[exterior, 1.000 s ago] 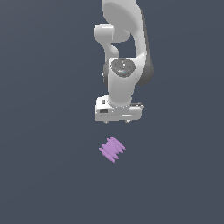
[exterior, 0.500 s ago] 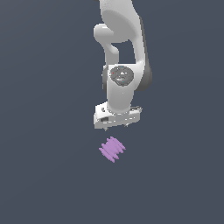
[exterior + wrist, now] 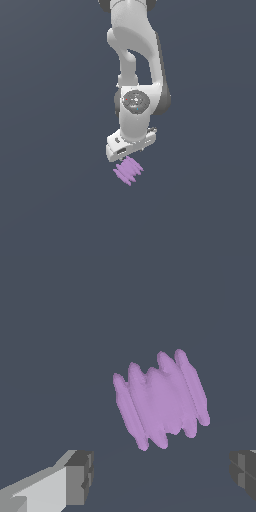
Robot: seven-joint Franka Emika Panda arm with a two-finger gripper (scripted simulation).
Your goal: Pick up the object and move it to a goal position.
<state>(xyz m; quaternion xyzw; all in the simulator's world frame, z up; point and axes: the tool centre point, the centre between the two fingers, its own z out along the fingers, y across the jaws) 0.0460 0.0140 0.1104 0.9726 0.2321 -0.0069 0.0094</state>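
One small light-purple object (image 3: 129, 170) lies on the dark grey table (image 3: 55, 190), a ridged block of thin fins set side by side with spiky, uneven edges. In the exterior view it sits near the middle of the scene, a little toward the near side, and its upper edge is partly hidden by the arm's white hand directly above it. In the wrist view the object (image 3: 160, 400) shows whole, its fins running slantwise, with bare table all around it. The jaws (image 3: 162, 473) are spread wide and hold nothing: one dark pad on a white finger (image 3: 80, 476) shows at one side and the other dark pad (image 3: 244, 471) at the opposite side, the gap between them wider than the object. Neither pad touches the block. The white arm (image 3: 135, 65) rises from the hand to the top of the exterior view.
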